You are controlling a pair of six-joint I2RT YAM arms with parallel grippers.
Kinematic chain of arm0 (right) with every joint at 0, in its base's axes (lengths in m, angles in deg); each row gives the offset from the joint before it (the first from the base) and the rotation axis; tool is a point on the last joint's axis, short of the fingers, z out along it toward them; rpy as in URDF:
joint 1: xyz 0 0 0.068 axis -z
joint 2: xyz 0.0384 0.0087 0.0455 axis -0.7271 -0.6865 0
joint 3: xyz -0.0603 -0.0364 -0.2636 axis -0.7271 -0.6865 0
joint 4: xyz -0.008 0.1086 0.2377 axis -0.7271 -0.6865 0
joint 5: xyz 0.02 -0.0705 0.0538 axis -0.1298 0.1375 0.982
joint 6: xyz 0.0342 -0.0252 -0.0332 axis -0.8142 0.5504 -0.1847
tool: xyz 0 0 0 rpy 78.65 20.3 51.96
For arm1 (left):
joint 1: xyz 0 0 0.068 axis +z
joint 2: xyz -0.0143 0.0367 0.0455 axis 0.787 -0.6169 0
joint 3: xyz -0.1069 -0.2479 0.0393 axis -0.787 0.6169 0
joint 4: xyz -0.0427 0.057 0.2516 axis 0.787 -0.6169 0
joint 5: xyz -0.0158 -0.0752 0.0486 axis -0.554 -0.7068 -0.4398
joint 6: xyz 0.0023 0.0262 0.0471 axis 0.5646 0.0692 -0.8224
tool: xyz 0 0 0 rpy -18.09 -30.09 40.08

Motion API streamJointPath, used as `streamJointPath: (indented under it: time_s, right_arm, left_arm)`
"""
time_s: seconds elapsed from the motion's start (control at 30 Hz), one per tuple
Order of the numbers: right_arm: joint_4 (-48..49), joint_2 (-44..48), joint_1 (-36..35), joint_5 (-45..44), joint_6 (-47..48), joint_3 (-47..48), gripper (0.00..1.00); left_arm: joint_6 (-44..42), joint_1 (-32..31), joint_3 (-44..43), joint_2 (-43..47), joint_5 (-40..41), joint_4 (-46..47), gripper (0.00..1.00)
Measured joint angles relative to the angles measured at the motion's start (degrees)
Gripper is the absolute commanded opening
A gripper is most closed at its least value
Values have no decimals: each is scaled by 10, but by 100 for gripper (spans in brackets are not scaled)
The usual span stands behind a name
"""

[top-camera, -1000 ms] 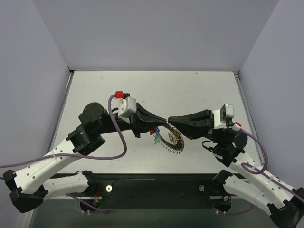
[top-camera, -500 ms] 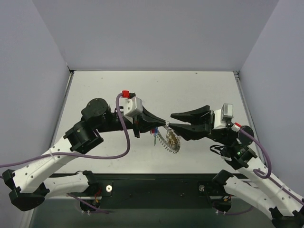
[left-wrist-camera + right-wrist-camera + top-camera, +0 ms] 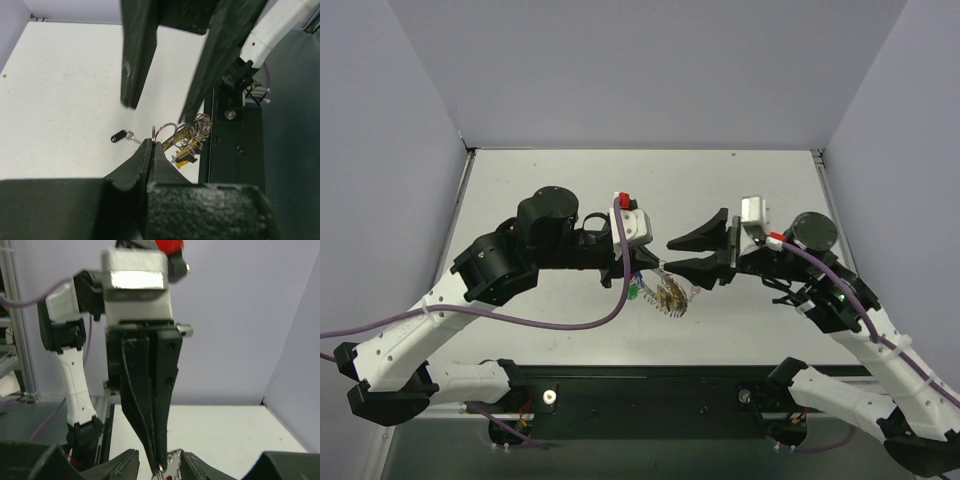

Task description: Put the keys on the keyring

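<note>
Left pincer (image 3: pixel 657 266) clamped on keyring (image 3: pixel 672 296), keys (image 3: pixel 634 292) dangling, right pincer (image 3: pixel 672 254) parted alongside

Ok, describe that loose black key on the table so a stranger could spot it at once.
Start at the white table in the left wrist view and find the left claw pinching the keyring. Close beside its tip, the black key lies flat on the table. It is alone and black-headed, while the other keys hang bunched on the ring.
</note>
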Motion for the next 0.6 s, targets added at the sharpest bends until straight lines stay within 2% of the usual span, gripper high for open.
streamJointPath:
  time_s: [0.17, 0.27, 0.3, 0.33, 0.4, 0.6]
  right_arm:
    - [-83, -62, 0, 19, 33, 22, 32]
    - [-108, -69, 0, 25, 46, 26, 27]
    - [-114, -68, 0, 25, 50, 27, 17]
    - [-121, -68, 0, 27, 54, 29, 12]
    - [-128, -68, 0, 33, 61, 32, 6]
    - [-134, -68, 0, 59, 64, 33, 7]
  left_arm:
    - [-23, -5, -20, -7, 5, -49, 0]
    - [-28, -5, -21, -8, 6, -69, 0]
    - [-29, -6, -22, -8, 6, -71, 0]
    - [-30, -7, -22, -8, 6, -71, 0]
    - [-32, -7, -23, -8, 6, -70, 0]
    - [-32, -7, -23, -8, -1, -70, 0]
